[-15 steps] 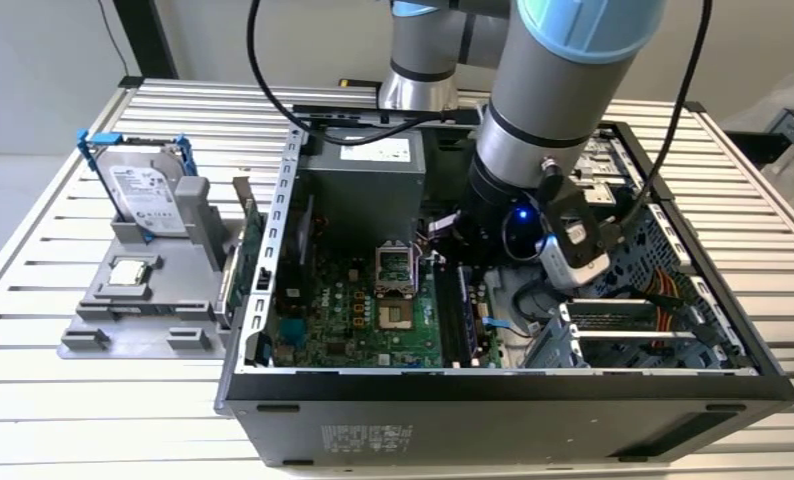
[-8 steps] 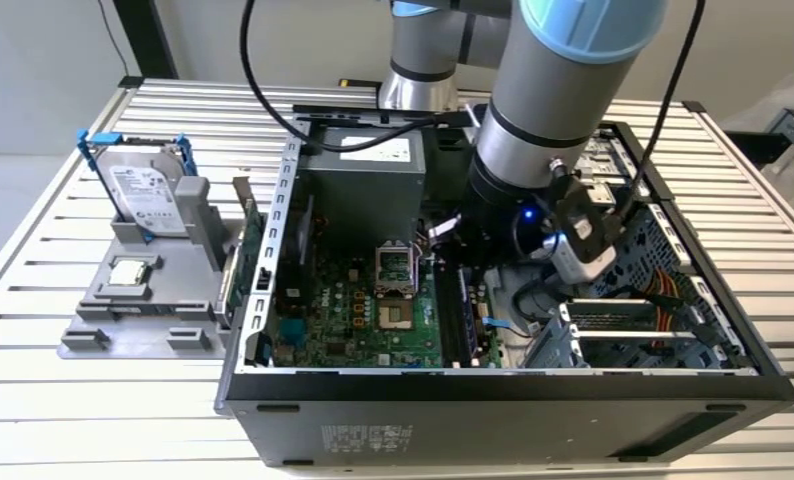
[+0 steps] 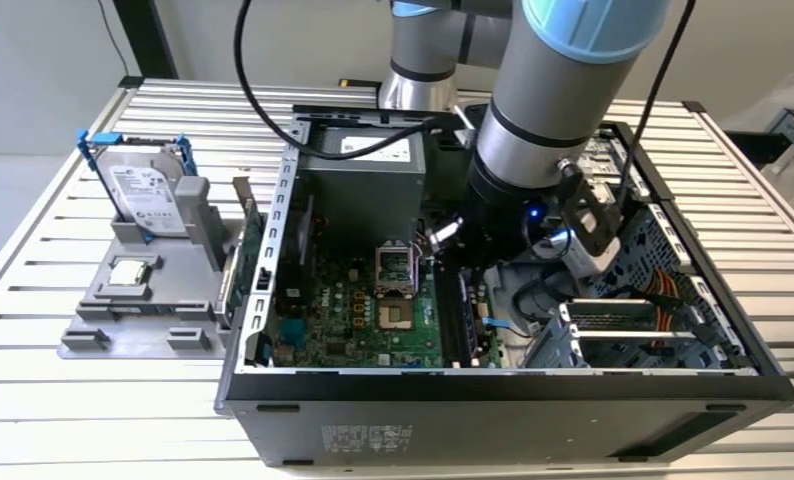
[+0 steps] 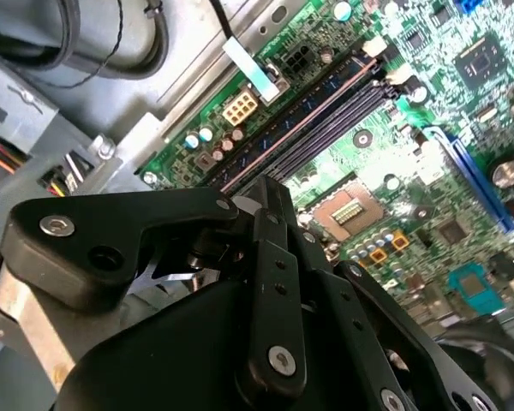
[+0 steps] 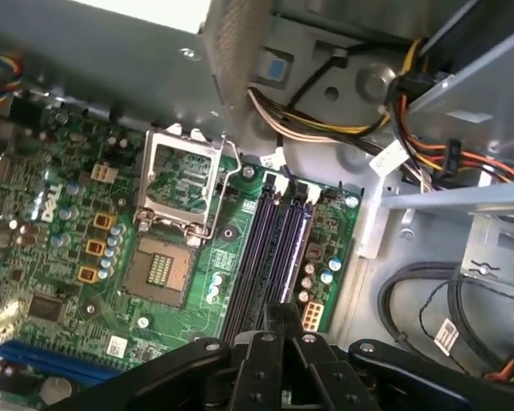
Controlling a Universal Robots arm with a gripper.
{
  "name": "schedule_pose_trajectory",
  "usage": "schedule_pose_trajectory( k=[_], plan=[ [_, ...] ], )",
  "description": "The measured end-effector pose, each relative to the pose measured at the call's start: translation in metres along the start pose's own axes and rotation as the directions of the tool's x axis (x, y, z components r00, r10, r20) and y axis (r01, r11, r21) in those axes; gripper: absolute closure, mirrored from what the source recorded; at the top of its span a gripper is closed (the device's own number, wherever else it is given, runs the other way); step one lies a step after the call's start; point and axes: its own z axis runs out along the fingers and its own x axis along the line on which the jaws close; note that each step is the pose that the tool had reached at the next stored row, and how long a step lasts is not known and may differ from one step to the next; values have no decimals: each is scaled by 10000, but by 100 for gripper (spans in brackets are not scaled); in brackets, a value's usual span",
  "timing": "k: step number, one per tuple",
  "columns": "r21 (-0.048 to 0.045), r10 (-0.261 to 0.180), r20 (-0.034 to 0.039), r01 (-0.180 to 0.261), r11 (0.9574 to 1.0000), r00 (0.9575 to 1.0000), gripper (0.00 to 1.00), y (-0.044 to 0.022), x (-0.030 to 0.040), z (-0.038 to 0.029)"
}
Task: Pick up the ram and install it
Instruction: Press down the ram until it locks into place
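Observation:
My gripper [image 3: 453, 238] is down inside the open computer case [image 3: 504, 400], just above the black memory slots [image 3: 459, 305] of the green motherboard [image 3: 350, 305]. In both wrist views the black fingers [image 5: 283, 315] [image 4: 267, 190] are drawn together right over the near end of the slots [image 5: 265, 248] [image 4: 317, 120]. The ram is hidden. The gripper's own body covers whatever lies between the fingertips, and I cannot tell a stick from the dark slot lines below.
The open processor socket [image 5: 182, 184] sits beside the slots. Bundled cables [image 5: 325, 111] and a metal drive cage [image 3: 637, 335] crowd the other side. Outside the case, a grey fixture [image 3: 144, 310] holds a hard drive in a blue frame [image 3: 144, 185] and a small silver chip [image 3: 130, 270].

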Motion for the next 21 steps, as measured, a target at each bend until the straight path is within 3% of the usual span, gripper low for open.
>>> schedule_pose_trajectory(
  k=[6,9,13,21],
  plan=[
    [-1,-614,-46,614,9981,9981,100,0,0,-1],
    [-7,-1057,-78,1057,9944,9944,100,0,0,-1],
    [-16,-1736,-128,1736,9848,9847,100,0,0,-1],
    [-40,-2777,-204,2777,9607,9604,100,0,0,-1]
  ],
)
